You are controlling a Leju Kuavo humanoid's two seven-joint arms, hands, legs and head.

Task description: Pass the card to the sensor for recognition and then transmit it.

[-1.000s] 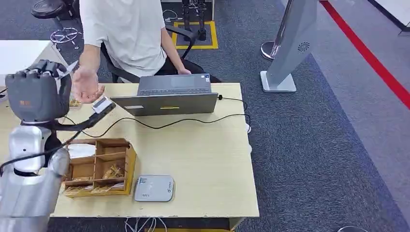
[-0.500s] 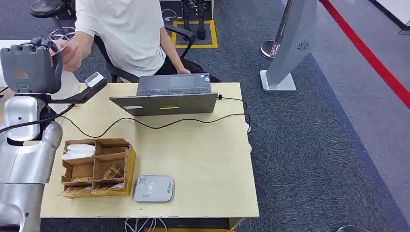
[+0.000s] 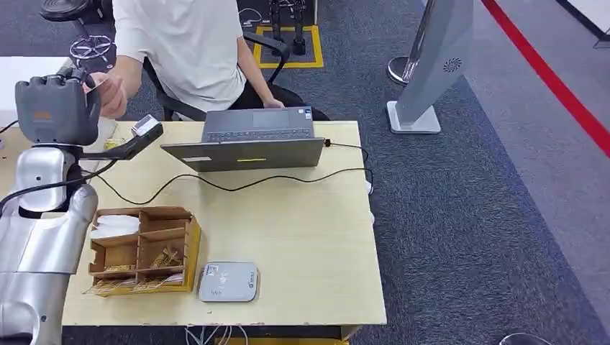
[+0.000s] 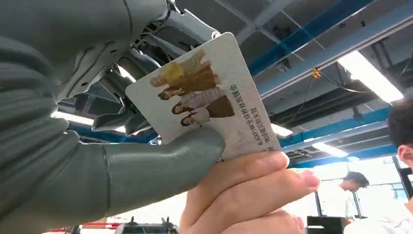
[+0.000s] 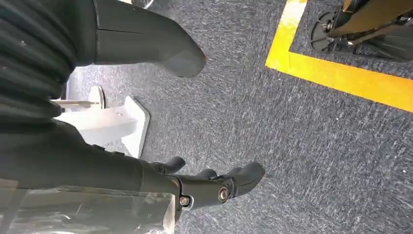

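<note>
Left robot hand [image 4: 112, 122] grasps card [image 4: 204, 97] above wooden table [image 3: 302, 237]; grey carpet [image 3: 467, 215] around.

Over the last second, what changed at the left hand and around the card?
The left hand, holding the card, moved toward the person, whose open hand closed in and now pinches the card's edge; the robot's thumb presses it too. The laptop, wooden organizer and card reader kept their places.
</note>
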